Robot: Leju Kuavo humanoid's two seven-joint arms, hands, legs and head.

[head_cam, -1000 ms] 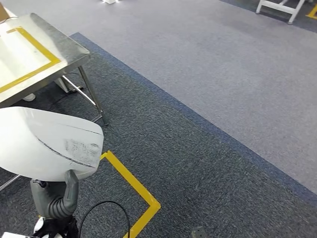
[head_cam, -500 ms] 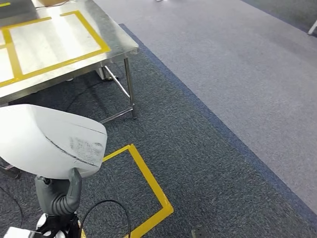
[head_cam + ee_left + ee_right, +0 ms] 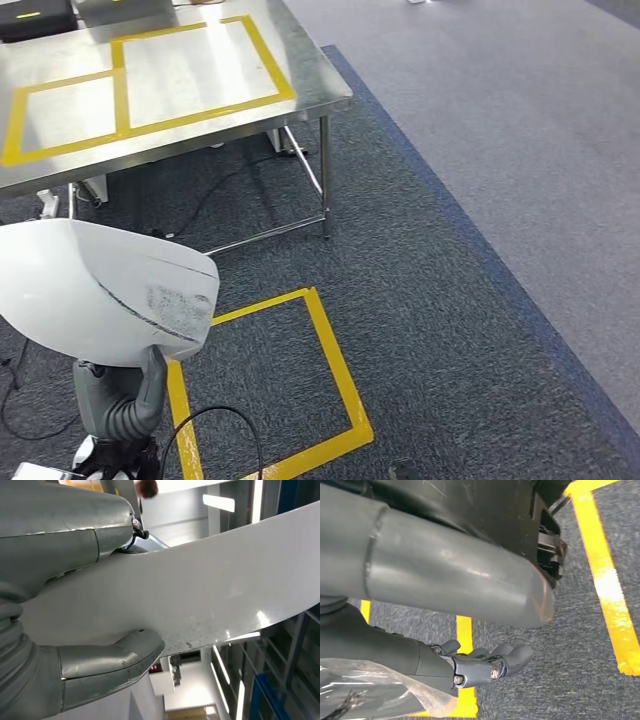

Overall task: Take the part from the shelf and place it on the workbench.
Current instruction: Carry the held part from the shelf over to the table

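The left hand (image 3: 121,400), at the lower left of the head view, grips the curved white part (image 3: 106,290) from beneath, thumb and fingers clamping its edge. The right hand (image 3: 486,665) hangs empty, fingers loosely extended over the carpet. The steel workbench (image 3: 317,85) fills the upper left, beyond the yellow floor tape (image 3: 332,360).

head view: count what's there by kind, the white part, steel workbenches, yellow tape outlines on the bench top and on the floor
white part, held by the left hand: 1
steel workbench: 1
yellow tape outlines on the bench top: 2, side by side
yellow tape outline on the floor: 1
total: 5
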